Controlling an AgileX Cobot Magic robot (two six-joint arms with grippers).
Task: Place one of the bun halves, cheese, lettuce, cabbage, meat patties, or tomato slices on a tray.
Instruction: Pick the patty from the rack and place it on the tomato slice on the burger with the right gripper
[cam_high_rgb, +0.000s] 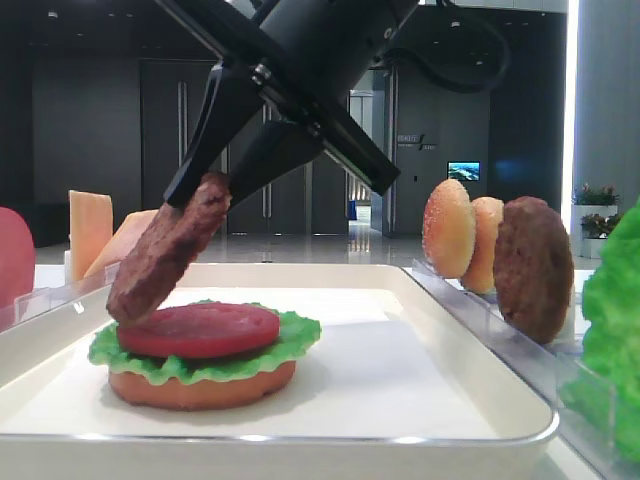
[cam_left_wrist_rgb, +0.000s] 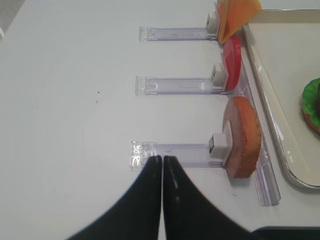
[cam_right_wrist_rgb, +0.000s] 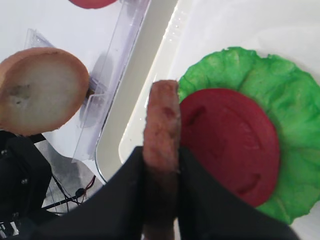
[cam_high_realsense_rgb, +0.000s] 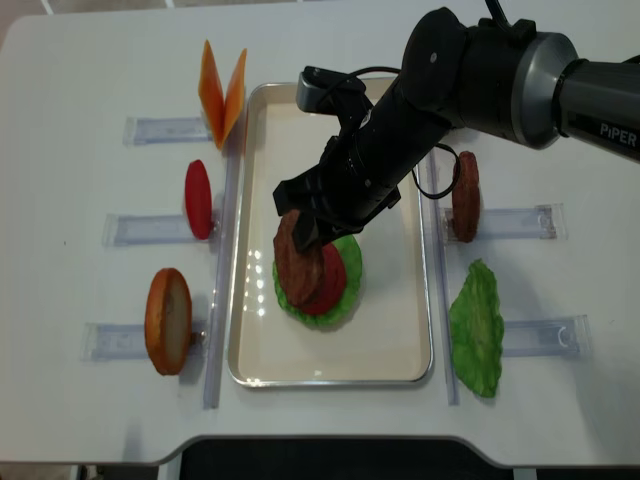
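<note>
My right gripper (cam_high_realsense_rgb: 305, 222) is shut on a dark brown meat patty (cam_high_realsense_rgb: 297, 258), which hangs tilted on edge over the white tray (cam_high_realsense_rgb: 250, 340). On the tray lies a stack: a bun half (cam_high_rgb: 200, 385) at the bottom, lettuce (cam_high_rgb: 300, 335) on it and a tomato slice (cam_high_rgb: 200, 328) on top. The patty's (cam_high_rgb: 165, 250) lower edge is close above the left rim of that tomato slice. In the right wrist view the patty (cam_right_wrist_rgb: 161, 120) sits pinched between both black fingers. My left gripper (cam_left_wrist_rgb: 162, 159) is shut and empty outside the overhead view.
Clear racks (cam_high_realsense_rgb: 120, 340) left of the tray hold cheese (cam_high_realsense_rgb: 222, 92), a tomato slice (cam_high_realsense_rgb: 198, 198) and a bun half (cam_high_realsense_rgb: 168, 320). Right of the tray stand another meat patty (cam_high_realsense_rgb: 465, 195), a lettuce leaf (cam_high_realsense_rgb: 478, 325) and a sesame bun half (cam_high_rgb: 447, 228).
</note>
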